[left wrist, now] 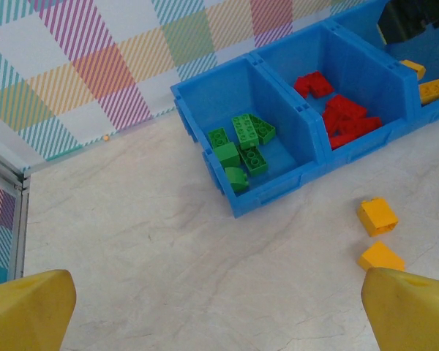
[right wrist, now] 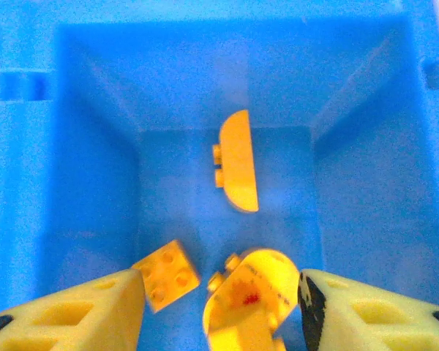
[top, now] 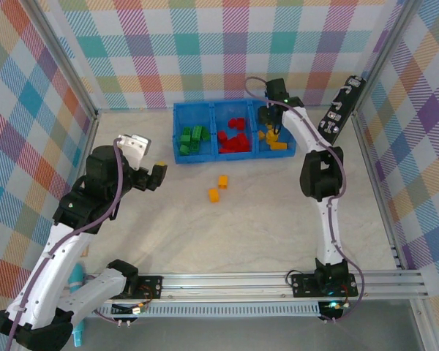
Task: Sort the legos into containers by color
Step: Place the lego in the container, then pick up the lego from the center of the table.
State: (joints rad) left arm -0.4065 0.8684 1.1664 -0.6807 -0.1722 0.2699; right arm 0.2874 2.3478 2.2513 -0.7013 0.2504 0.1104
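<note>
Right gripper (right wrist: 219, 287) hanging half open, yellow bin (right wrist: 88, 161) under it
A rounded lego (right wrist: 257, 281) is lying loose below its fingers; left gripper (left wrist: 216, 292) is gaping empty, two legos (left wrist: 377, 216) ahead-right of it

The left arm is bent, and the left gripper (top: 158, 176) is spread wide. The right arm reaches far forward, and the right gripper (top: 269, 117) points down, jaws partly apart.

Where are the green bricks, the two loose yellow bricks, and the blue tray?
green bricks (left wrist: 245, 131): left wrist view, studded top of one brick.
loose yellow bricks (left wrist: 377, 216): left wrist view, top of the farther brick.
blue tray (left wrist: 271, 191): left wrist view, front wall below the green bricks.
</note>
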